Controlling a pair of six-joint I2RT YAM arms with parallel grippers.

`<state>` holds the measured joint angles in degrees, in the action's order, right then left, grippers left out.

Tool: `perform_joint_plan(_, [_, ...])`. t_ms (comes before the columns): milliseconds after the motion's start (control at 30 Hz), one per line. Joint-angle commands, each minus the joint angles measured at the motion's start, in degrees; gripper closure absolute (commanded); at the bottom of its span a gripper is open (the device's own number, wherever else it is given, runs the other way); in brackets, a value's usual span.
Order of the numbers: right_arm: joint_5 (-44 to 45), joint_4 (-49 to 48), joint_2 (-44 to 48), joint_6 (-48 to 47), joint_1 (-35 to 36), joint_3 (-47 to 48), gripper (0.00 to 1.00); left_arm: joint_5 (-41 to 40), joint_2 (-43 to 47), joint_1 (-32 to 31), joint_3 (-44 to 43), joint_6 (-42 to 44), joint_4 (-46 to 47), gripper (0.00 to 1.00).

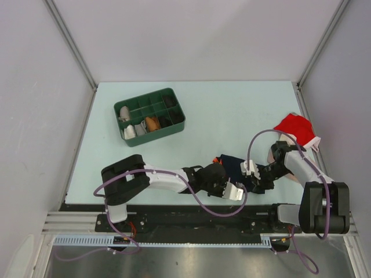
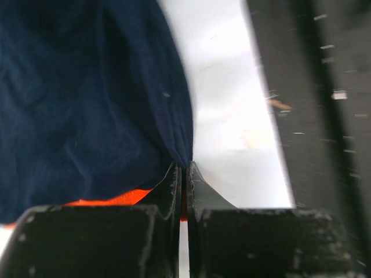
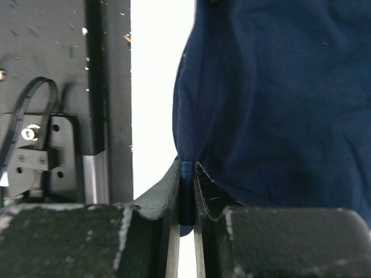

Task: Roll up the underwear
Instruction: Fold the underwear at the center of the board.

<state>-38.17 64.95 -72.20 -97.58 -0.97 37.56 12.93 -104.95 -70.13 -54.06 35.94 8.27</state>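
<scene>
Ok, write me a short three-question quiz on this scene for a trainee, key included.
1. True or false: the left gripper and the right gripper are each shut on an edge of the underwear.
2. Where does the red cloth lie? A, between the two grippers; B, near the right edge of the table; C, at its left edge.
3. Fill in: in the left wrist view, the trim showing just under the navy fabric is ___.
Key: 1 true; 2 B; 3 orange.
</scene>
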Motion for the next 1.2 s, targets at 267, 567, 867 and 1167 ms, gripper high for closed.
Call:
perform_joint_plan(267, [-1.2,3.4,-7.6,9.5,-0.4,9.5,0.87,24.6,0.3,10.2,-14.5,-5.4,-20.0,0.99])
perform_joint_plan(567, [-1.2,4.4,-14.8,14.0,-0.5,15.1,0.87,33.6,-6.0,15.2,-24.7,-6.9,-28.9,1.0])
perform_joint_plan(867, [-2.8,7.2,-15.2,10.7,-0.7,14.6,0.88,38.3,-4.9,15.2,-20.2,-9.0,-27.4,0.95])
perform_joint_plan(1167, [-2.6,5.0,-14.1,10.8,-0.6,12.8,0.88,36.2,0.1,16.0,-13.9,-16.7,-17.8,0.58])
